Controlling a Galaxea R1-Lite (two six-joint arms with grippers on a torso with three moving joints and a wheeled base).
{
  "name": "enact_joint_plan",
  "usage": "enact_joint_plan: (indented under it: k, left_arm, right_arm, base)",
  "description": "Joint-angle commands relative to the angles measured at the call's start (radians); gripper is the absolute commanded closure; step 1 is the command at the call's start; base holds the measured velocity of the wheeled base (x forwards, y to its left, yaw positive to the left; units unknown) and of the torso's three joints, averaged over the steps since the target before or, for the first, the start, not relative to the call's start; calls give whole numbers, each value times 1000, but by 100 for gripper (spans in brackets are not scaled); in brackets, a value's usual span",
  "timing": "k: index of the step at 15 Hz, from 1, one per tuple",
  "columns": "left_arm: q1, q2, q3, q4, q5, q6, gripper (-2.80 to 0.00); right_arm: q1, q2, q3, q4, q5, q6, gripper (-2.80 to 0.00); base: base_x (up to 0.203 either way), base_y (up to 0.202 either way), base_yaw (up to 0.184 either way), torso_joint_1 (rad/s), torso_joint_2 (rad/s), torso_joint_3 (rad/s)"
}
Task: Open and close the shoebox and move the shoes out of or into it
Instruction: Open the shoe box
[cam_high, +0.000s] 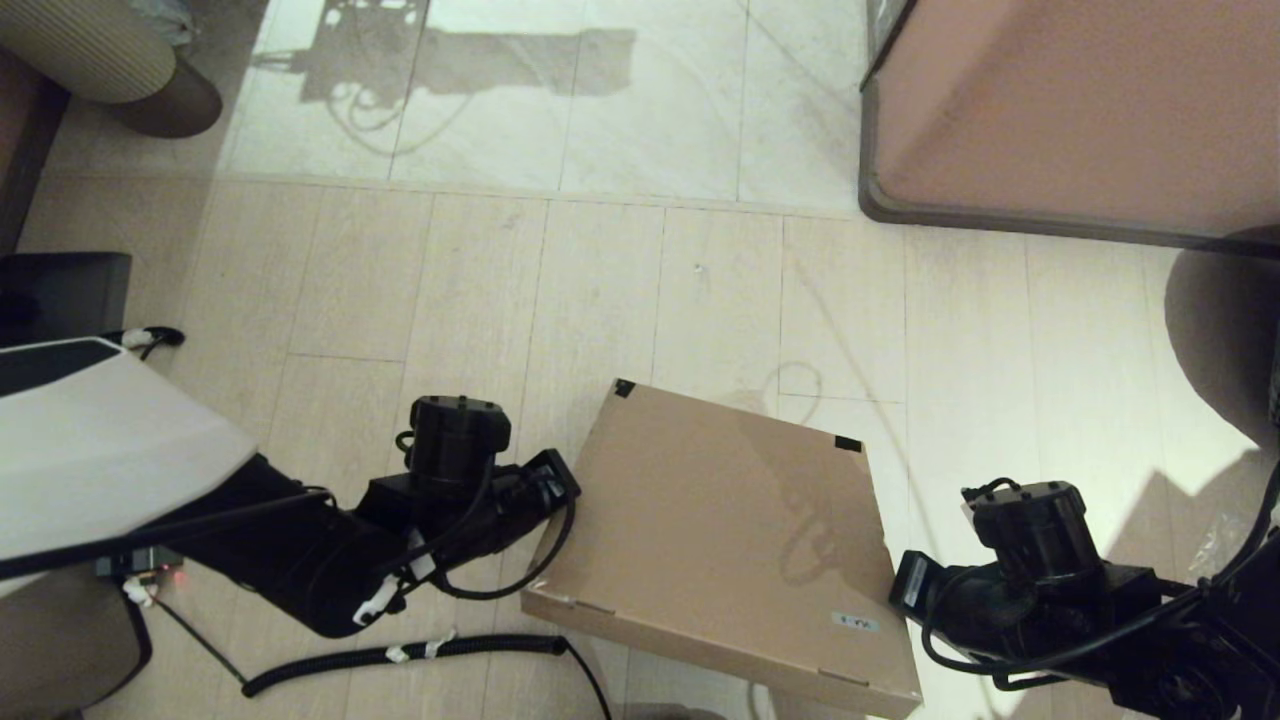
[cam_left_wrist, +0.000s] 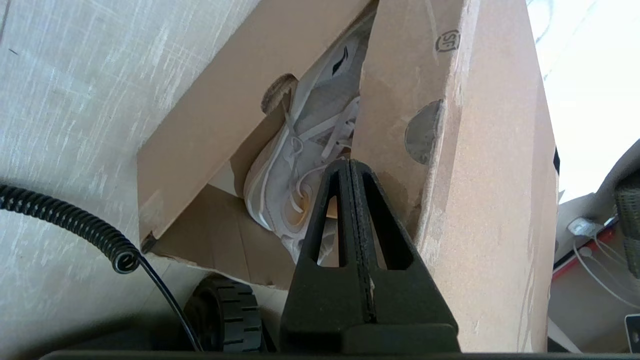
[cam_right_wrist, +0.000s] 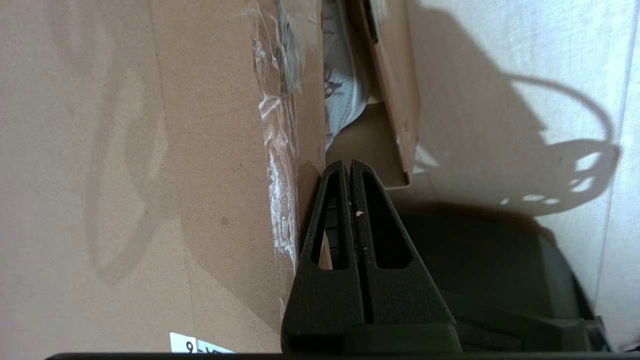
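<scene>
The shoebox (cam_high: 720, 520) is a brown cardboard box on the floor between my two arms, its flip lid raised at the near edge and tilted. Through the gap, the white shoes (cam_left_wrist: 285, 180) lie inside with loose laces; a bit of one shoe (cam_right_wrist: 342, 85) also shows from the other side. My left gripper (cam_left_wrist: 350, 162) is shut, its tips pinching the lid's side flap (cam_left_wrist: 425, 150) above the box wall (cam_left_wrist: 215, 110). My right gripper (cam_right_wrist: 348, 164) is shut too, pinching the lid's taped side flap (cam_right_wrist: 307, 150) beside the lower wall (cam_right_wrist: 395, 100). Both hold the lid.
A large pinkish-brown cabinet (cam_high: 1080, 110) stands at the back right. A coiled black cable (cam_high: 400, 655) lies on the floor near the box's left corner. A ribbed round seat (cam_high: 90, 50) is at the back left. My base wheel (cam_left_wrist: 225, 315) is close under the box.
</scene>
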Motion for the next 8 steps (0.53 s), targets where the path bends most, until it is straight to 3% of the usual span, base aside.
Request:
enact_joint_plan:
  k: [1, 8]
  left_arm:
    - [3, -1, -3, -3, 1, -5, 0]
    - [15, 7, -58, 51, 29, -5, 0]
  right_arm:
    - [0, 3, -1, -5, 2, 6, 0]
    - [-2, 5, -9, -5, 8, 38, 0]
  base:
    - [0, 0, 0, 0, 0, 0]
    - [0, 0, 0, 0, 0, 0]
